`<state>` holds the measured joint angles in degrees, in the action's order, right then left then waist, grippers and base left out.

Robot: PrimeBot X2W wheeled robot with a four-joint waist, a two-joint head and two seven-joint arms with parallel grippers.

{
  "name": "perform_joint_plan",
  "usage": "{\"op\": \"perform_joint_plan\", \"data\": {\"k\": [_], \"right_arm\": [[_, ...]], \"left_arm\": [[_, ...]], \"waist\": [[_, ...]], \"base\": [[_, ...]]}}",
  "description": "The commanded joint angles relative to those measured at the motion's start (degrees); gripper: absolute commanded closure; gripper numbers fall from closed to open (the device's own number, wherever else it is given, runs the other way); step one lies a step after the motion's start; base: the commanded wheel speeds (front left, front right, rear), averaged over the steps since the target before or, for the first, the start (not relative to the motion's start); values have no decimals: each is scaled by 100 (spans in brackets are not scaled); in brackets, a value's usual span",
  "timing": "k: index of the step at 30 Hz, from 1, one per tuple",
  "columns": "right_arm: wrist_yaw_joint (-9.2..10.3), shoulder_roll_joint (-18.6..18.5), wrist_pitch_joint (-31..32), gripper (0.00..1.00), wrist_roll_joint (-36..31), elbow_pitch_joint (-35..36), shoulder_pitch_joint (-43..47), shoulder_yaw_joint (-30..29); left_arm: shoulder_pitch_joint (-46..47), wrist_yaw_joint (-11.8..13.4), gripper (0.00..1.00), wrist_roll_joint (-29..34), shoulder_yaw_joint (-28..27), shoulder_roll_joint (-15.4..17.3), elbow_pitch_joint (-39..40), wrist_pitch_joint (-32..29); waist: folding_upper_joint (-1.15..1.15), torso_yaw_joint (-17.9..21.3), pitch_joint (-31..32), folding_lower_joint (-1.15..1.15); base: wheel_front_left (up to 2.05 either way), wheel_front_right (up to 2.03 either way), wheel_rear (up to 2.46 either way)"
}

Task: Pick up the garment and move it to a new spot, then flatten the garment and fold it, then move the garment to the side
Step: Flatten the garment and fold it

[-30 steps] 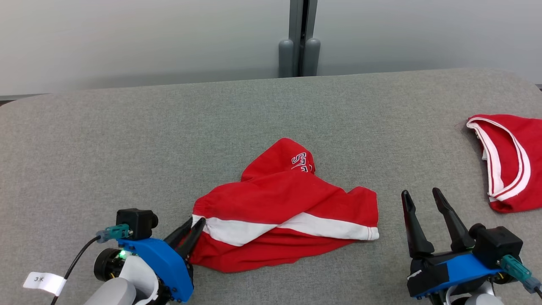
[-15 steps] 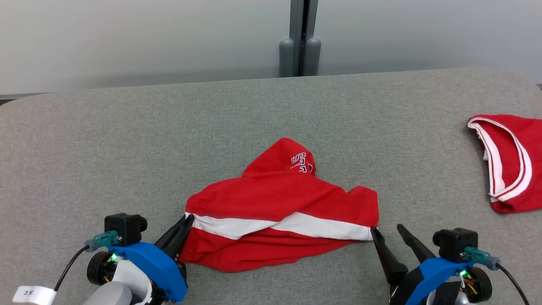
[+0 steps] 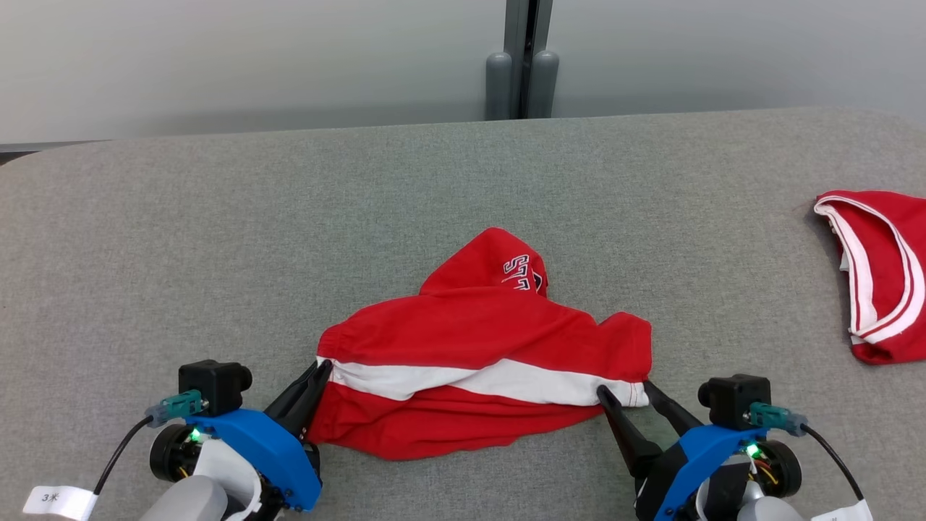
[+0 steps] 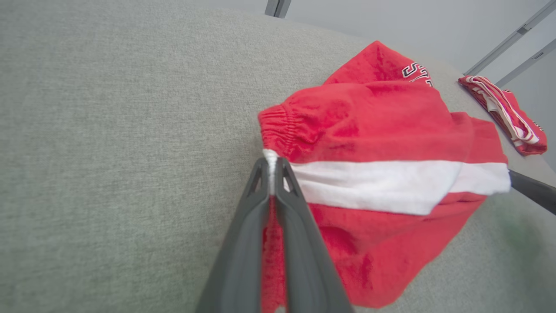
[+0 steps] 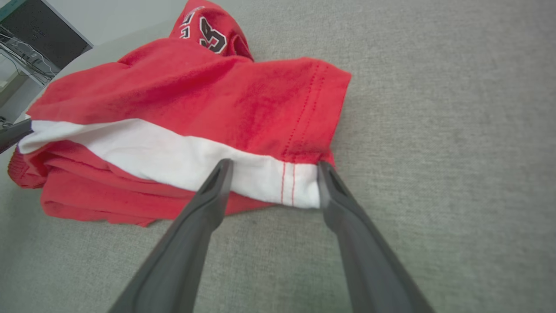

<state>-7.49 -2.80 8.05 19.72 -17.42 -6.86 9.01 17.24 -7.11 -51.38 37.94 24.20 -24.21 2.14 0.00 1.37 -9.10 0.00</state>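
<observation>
We judge the red shorts (image 3: pixel 477 333) soft and light, crumpled mid grey table (image 3: pixel 217 239), left gripper (image 3: pixel 323 367) clamped on the waistband end (image 4: pixel 278 126), right gripper (image 3: pixel 623 388) fingers apart around the hem corner (image 5: pixel 304 187), grab there

Left gripper (image 3: pixel 323 369) at lower left of head view, fingers pinched flat together on the striped edge of the red shorts (image 3: pixel 477 340), pointing up-right. Right gripper (image 3: pixel 623 389) at lower right, fingers spread wide, tips straddling the opposite striped corner
</observation>
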Motion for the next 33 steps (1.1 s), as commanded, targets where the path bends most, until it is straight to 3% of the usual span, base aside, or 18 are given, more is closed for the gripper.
{"op": "perform_joint_plan", "data": {"k": [1, 5, 6, 7, 9, 10, 19, 25, 33], "right_arm": [[-1, -17, -35, 0, 50, -84, -84, 49], [-1, -18, -32, 0, 62, -298, -160, 77], [-1, -16, -29, 23, 42, -336, -180, 84], [-1, -16, -38, 34, 40, -370, -205, 94], [-1, -16, -80, 87, 80, -415, -235, 111], [-1, -16, -103, 100, 89, -425, -233, 122], [-1, -16, -541, 100, 28, 17, -293, -101], [-1, -17, -729, 100, -102, 717, -229, -343], [-1, -48, -72, 100, -249, 1630, -575, -459]], "left_arm": [[102, -26, 100, -1, 12, 3, -24, 28], [120, -31, 100, -34, 32, 9, -47, 48], [122, -32, 100, -41, 34, 13, -48, 52], [122, -33, 100, -46, 36, 19, -51, 51], [120, -34, 100, -56, 35, 33, -55, 62], [121, -35, 100, -63, 34, 38, -55, 71], [100, -46, 100, -225, -117, 6, 168, 465], [54, -50, 100, -581, -231, 11, 907, 927], [389, -51, 100, -1182, -490, 238, 1775, 911]], "waist": [[0, -9, -7, 0], [0, -16, -15, 0], [0, -15, -17, 0], [0, -14, -17, 0], [0, -11, -18, 0], [0, -9, -19, 0], [0, -12, 8, 0], [0, -39, 33, 0], [0, -20, -121, 0]], "base": [[0, 0, 0], [0, 0, 0], [0, 0, 0], [0, 0, 0], [0, 0, 0], [0, 0, 0], [0, 0, 0], [0, 0, 0], [0, 0, 0]]}}
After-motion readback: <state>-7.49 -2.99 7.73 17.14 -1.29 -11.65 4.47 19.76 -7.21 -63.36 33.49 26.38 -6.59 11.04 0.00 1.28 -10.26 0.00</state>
